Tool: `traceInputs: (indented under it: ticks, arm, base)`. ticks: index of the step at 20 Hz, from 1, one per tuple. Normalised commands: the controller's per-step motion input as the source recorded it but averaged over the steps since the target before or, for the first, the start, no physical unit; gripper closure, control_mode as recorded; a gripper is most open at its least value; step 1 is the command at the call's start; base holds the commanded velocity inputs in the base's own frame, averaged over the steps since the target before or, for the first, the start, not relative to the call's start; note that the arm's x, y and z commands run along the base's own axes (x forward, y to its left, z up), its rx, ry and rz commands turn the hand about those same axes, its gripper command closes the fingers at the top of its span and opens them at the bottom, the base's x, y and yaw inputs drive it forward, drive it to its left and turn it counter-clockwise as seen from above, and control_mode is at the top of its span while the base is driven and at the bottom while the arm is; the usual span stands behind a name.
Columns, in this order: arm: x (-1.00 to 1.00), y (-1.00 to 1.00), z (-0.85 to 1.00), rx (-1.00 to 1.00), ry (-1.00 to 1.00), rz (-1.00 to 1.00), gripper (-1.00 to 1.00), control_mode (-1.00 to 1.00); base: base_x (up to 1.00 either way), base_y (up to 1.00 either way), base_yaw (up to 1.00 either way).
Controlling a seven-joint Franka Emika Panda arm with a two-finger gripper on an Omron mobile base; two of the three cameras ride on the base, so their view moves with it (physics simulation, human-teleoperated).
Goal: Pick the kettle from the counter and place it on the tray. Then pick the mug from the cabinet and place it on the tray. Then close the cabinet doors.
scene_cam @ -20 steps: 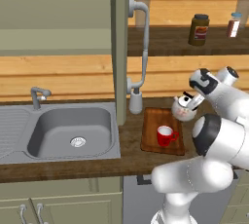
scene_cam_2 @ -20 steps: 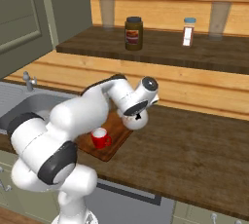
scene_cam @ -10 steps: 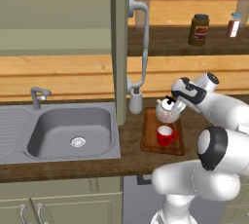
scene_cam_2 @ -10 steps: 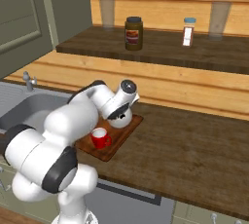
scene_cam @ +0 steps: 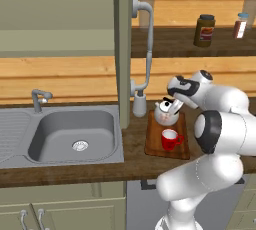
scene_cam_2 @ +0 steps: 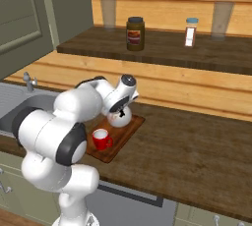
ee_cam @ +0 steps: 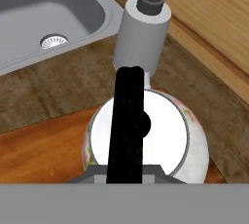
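Over the tray [scene_cam: 156,146] the kettle [scene_cam: 165,113] hangs or just touches at the far end, the red mug [scene_cam: 170,139] close in front. Release it crooked and it could tip or knock that mug. The gripper [scene_cam: 173,106] is clamped nearly closed on the kettle's dark handle [ee_cam: 127,121].

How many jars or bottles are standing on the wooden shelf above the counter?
2: a dark jar to the left and a small white bottle to its right, both upright on the shelf. More may be hidden beyond the frame.
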Motion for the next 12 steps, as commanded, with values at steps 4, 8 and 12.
traceInputs:
  ticks: [4,8,12]
  arm:
    - [0.0,0.0,0.0,0.0,0.0,0.0,1.0,-1.0]
    - [-0.03,-0.03,0.0,0.0,0.0,0.0,1.0,-1.0]
    - [-0.18,0.0,0.0,0.01,0.0,0.0,1.0,-1.0]
  base:
    - [0.0,0.0,0.0]
    - [0.0,0.0,0.0]
    - [0.0,0.0,0.0]
